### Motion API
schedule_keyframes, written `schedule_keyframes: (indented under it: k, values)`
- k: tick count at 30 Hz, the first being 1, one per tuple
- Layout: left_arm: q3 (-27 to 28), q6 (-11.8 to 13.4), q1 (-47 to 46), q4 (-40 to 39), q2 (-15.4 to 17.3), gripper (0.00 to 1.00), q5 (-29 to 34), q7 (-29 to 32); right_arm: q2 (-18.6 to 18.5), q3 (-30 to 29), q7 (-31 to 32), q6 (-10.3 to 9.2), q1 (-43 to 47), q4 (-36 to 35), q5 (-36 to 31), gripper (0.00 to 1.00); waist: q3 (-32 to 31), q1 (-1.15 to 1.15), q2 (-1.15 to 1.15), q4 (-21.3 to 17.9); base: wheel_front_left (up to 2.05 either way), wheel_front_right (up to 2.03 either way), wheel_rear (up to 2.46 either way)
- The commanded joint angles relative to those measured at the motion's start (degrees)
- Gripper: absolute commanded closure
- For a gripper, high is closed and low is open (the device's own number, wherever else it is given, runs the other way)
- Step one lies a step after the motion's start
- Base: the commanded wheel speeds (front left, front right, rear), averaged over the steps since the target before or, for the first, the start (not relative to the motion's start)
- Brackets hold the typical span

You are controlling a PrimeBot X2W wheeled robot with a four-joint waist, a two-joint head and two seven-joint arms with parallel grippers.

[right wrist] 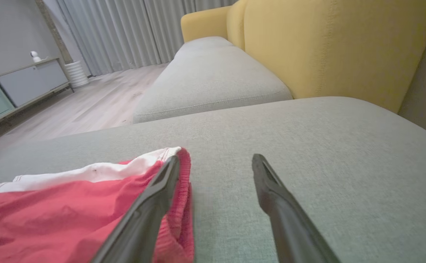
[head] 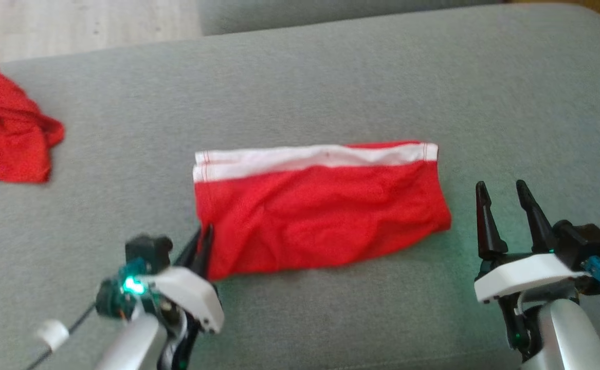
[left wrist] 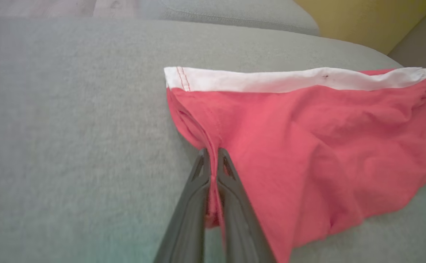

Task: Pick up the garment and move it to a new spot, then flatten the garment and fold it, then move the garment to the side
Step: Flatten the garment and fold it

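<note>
The garment (head: 320,210) is a pair of red shorts with a white side stripe, lying spread across the middle of the grey sofa cushion (head: 330,82). My left gripper (head: 203,241) is shut on the garment's lower left edge; in the left wrist view the garment (left wrist: 307,146) has a fold of red cloth pinched between the two dark fingers (left wrist: 198,197). My right gripper (head: 503,205) stands open just right of the garment, above the cushion. In the right wrist view the garment (right wrist: 52,215) ends beside the left finger (right wrist: 150,204), with nothing between the jaws.
A second red cloth (head: 6,128) lies bunched at the cushion's far left edge. Beyond the cushion are another grey seat (right wrist: 209,80), a yellow sofa back (right wrist: 329,47), wooden floor (right wrist: 85,106) and a low cabinet (right wrist: 19,87). Bare cushion surrounds the garment.
</note>
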Motion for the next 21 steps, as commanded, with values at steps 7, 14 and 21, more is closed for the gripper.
schedule_keyframes:
  k: [7,14,21]
  values:
    - [2.00,2.20,2.18,-3.64,-0.54,1.00,-1.45,-0.94,-0.22,1.24,0.81,0.21,-0.37,-2.66,-0.75,0.00,-1.13,0.01,0.00,1.55,0.00,0.00,0.00]
    - [2.75,3.95,1.87,-3.58,-1.04,0.00,-0.38,-4.83,-0.22,0.96,1.14,0.21,-0.24,-2.32,-1.02,0.00,-1.91,0.01,0.00,1.10,0.00,0.00,0.00]
    - [4.17,5.36,1.99,-5.16,0.10,0.00,1.77,-11.60,-0.22,-0.67,1.59,0.21,0.93,-2.08,-1.57,0.00,-4.03,0.01,0.00,1.70,0.00,0.00,0.00]
